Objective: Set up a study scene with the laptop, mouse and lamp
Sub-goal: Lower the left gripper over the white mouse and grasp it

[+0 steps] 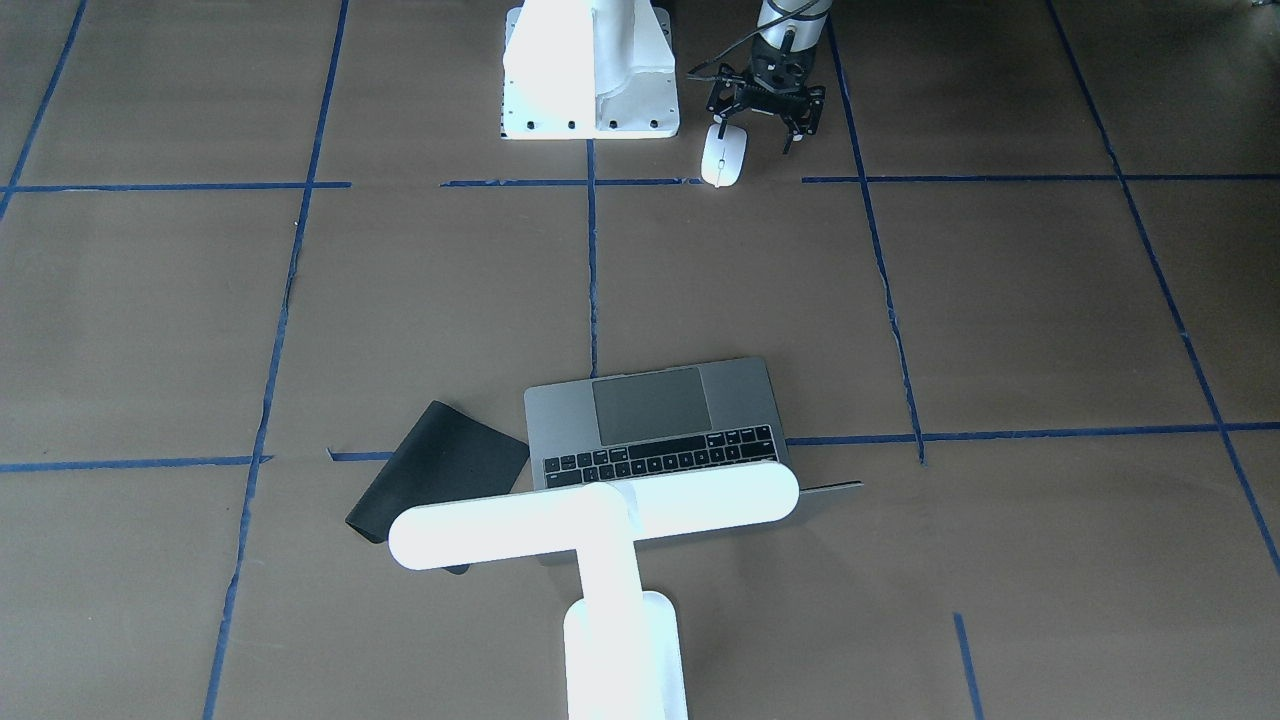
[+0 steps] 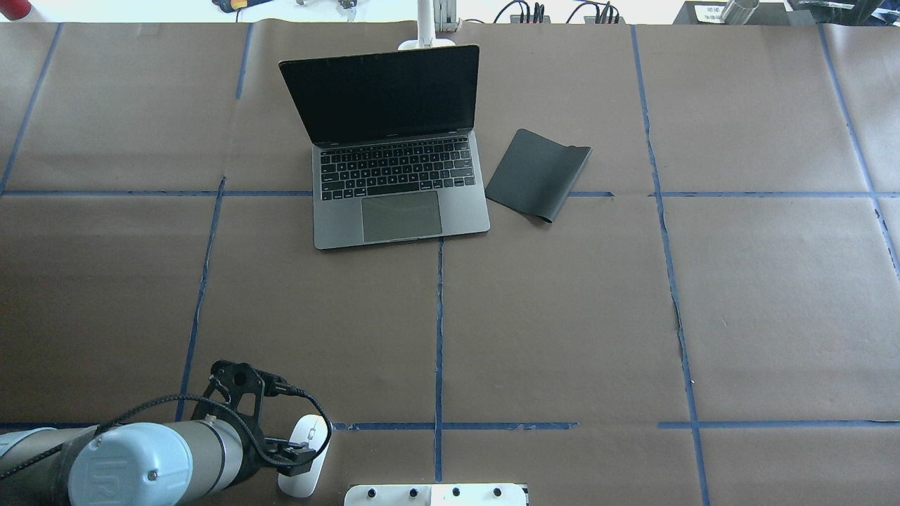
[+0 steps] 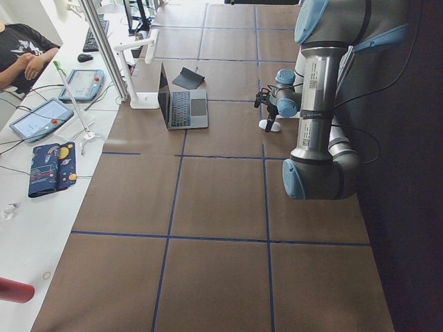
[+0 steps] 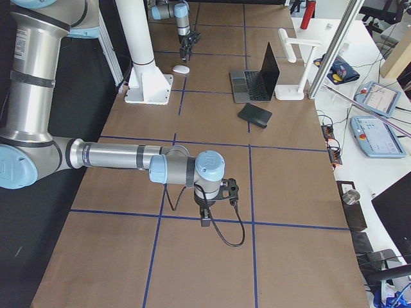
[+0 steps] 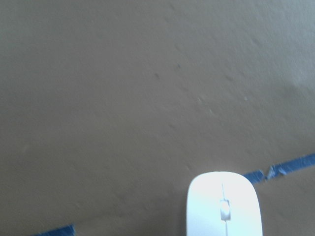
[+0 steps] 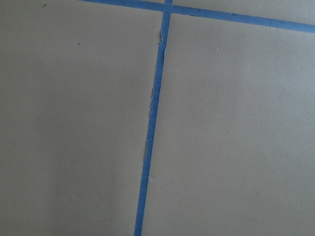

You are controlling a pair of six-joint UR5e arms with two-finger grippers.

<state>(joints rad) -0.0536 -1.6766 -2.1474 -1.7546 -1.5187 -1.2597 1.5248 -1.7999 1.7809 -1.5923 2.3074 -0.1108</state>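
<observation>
The white mouse (image 1: 723,157) lies on the table close to the robot's base; it also shows in the overhead view (image 2: 305,460) and the left wrist view (image 5: 224,206). My left gripper (image 1: 756,140) is open and hangs just above it, with one finger over the mouse's robot-side end and the other off to the side. The grey laptop (image 2: 401,184) stands open at the table's far middle. The white T-shaped lamp (image 1: 600,515) stands behind its screen. My right gripper (image 4: 212,206) shows only in the exterior right view, low over bare table; it is open.
A black flexible mat (image 2: 538,174) lies beside the laptop, on the robot's right of it. The white bolted pedestal (image 1: 590,70) stands at the robot's edge next to the mouse. Blue tape lines (image 6: 152,118) cross the brown table cover.
</observation>
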